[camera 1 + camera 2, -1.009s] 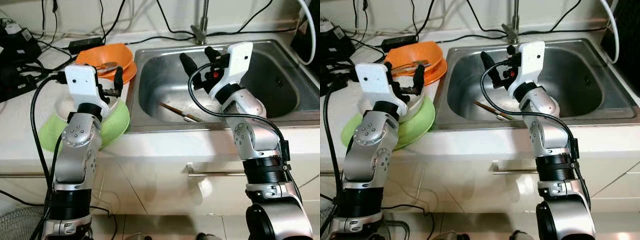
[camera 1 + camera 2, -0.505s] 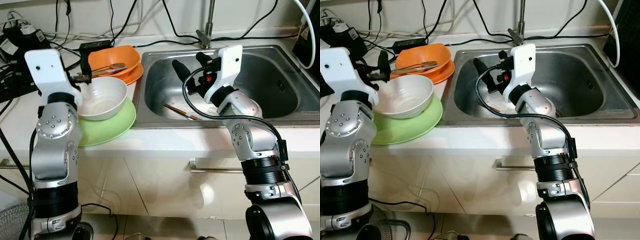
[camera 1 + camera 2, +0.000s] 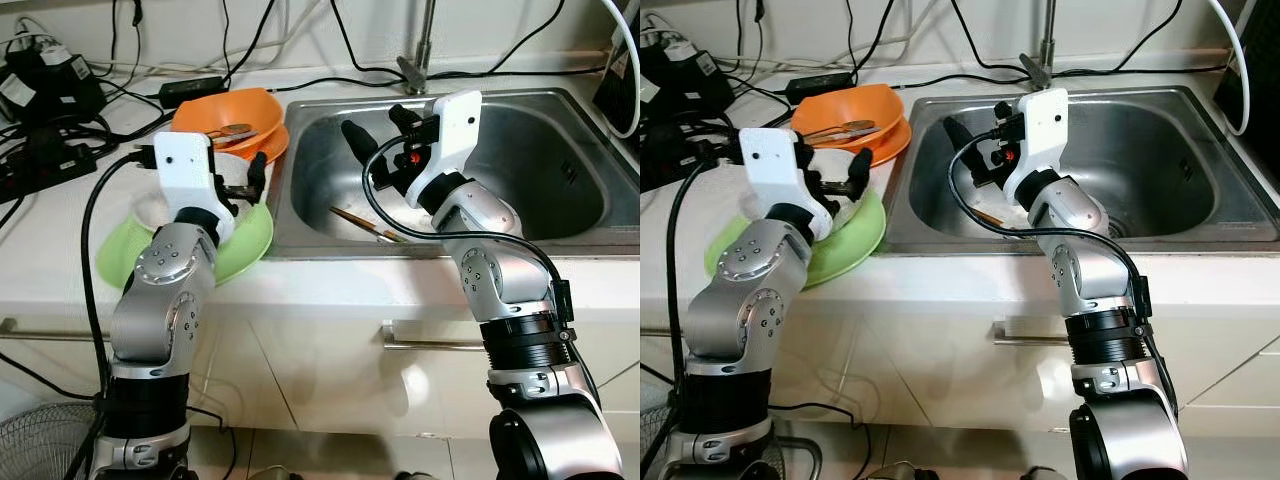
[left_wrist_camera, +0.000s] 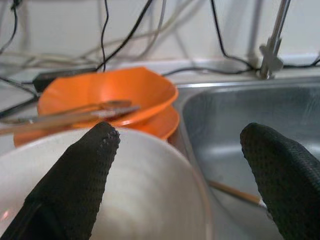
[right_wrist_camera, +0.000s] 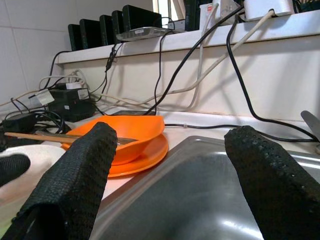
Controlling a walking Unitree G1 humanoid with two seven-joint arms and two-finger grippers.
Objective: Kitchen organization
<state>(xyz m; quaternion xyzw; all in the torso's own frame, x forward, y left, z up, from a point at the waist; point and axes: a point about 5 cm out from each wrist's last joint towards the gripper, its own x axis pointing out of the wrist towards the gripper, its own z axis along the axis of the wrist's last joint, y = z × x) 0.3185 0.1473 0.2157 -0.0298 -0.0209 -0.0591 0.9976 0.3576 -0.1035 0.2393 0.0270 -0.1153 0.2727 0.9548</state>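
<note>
A white bowl (image 4: 145, 200) sits on a green plate (image 3: 120, 262) on the counter left of the sink (image 3: 560, 110). My left gripper (image 3: 240, 180) hovers open just over the bowl's rim, with nothing between its fingers (image 4: 80, 185). Behind it, an orange bowl (image 3: 215, 108) rests on an orange plate (image 3: 272, 146), with a spoon and chopsticks (image 3: 232, 130) laid across it. A pair of chopsticks (image 3: 365, 225) lies on the sink floor. My right gripper (image 3: 378, 130) hangs open above the sink's left part, empty.
The faucet (image 3: 418, 68) stands behind the sink. Cables and power adapters (image 3: 50, 100) crowd the counter's back left. A drawer handle (image 3: 430, 346) runs below the counter edge. A fan (image 3: 40, 445) stands on the floor at lower left.
My left arm has swung back from the left of the bowl to over its rim. The right gripper has kept its place above the sink. The view shifted a little.
</note>
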